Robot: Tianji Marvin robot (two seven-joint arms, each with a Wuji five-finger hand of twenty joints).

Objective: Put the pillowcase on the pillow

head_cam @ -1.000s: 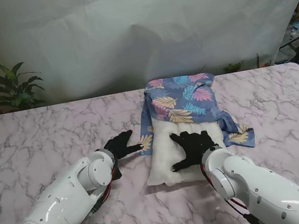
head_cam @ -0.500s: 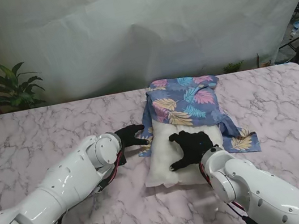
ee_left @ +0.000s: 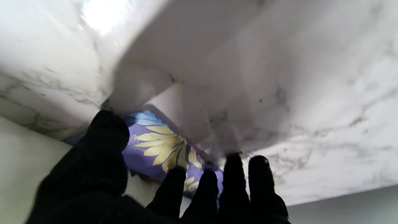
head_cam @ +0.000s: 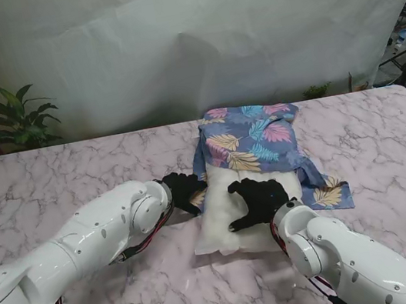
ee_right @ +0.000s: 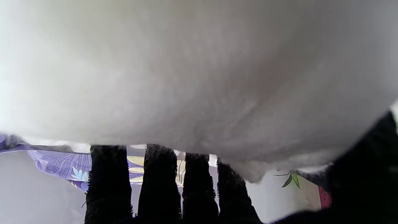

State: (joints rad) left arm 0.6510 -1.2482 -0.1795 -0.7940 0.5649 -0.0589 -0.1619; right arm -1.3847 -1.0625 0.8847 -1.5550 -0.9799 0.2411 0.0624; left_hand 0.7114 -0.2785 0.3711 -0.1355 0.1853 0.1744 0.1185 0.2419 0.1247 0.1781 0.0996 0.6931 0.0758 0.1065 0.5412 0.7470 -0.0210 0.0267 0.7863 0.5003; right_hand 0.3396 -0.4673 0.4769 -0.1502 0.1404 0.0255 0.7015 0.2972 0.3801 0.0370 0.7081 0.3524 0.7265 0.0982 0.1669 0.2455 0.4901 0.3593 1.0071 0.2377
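White pillow (head_cam: 226, 222): my right hand (head_cam: 258, 200) is pressing flat, holding it down; my left hand (head_cam: 182, 192) is closing on the flowery pillowcase (head_cam: 252, 142) edge beside it, to pull.

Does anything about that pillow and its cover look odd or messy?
Yes: the floral pillowcase covers only the pillow's far end. Its right edge trails loose onto the table, and the near white half is bare under the right hand.

left hand (head_cam: 184, 190) starting to close, right hand (head_cam: 257, 199) spread flat
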